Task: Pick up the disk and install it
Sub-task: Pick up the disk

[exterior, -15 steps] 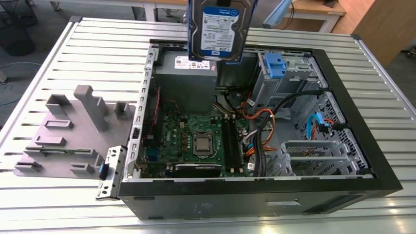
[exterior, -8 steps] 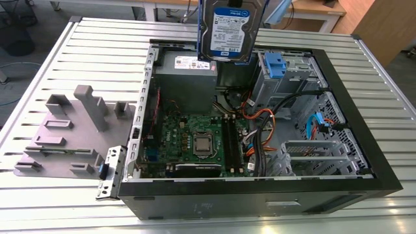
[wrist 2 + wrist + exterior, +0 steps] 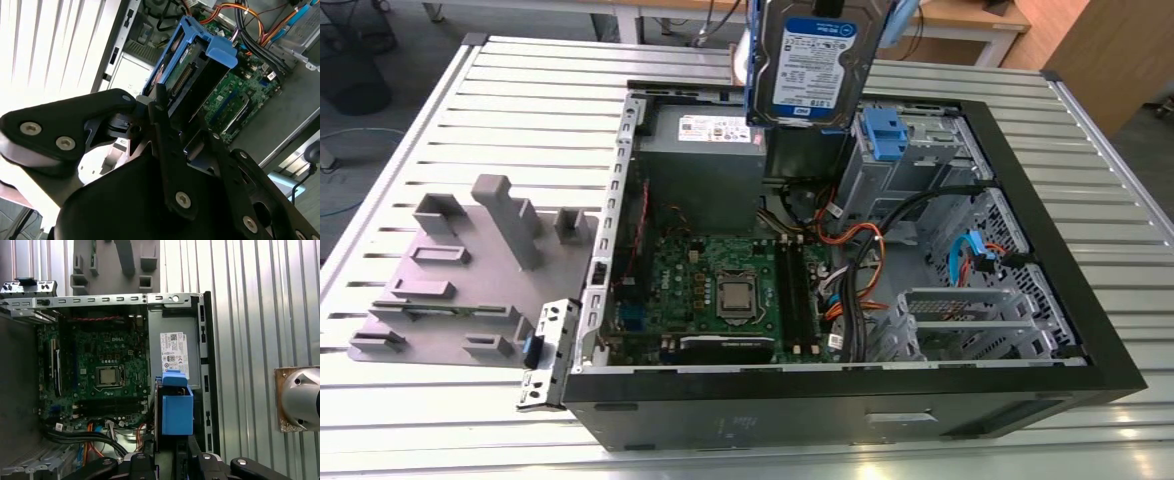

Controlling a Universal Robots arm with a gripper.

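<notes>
I have the gripper clenched on the disk, holding it upright in the air above the open computer case on the worktop, just over the grey box.

The computer case lies open on the worktop. In the case, the motherboard lies flat, with the power supply box and drive bay behind it. The disk hangs above the case. A fixture plate lies at the case's exterior-view left.
</notes>
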